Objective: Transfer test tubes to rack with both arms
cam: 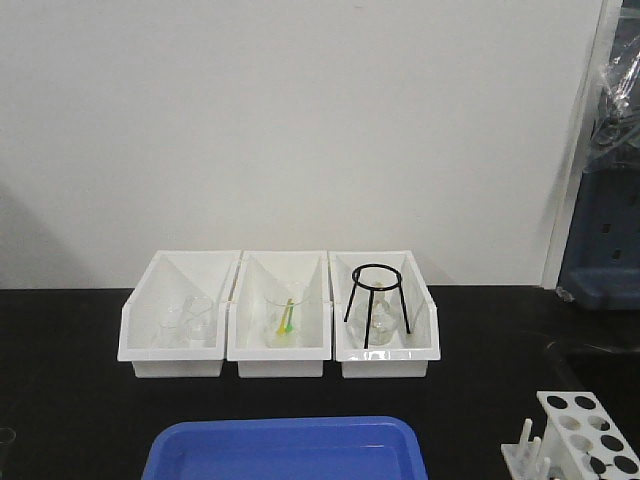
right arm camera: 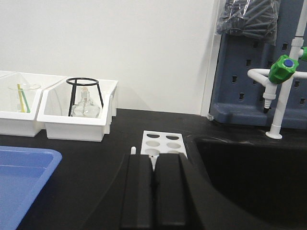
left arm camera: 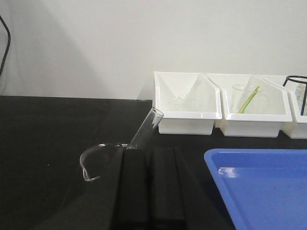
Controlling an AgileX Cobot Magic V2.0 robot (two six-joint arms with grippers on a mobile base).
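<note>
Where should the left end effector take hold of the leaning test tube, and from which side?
Probably grip the bare upper stretch of the test tube, below its open mouth, from the near side, jaws across it. It tilts up to the right out of the beaker; its lower end is hidden behind the left end effector.

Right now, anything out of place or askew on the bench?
Only the test tube: it leans sharply, lower end hidden behind the left pincer, against a clear glass rim that may be a tipped vessel; can't tell. The rack and white bins look in order.
</note>
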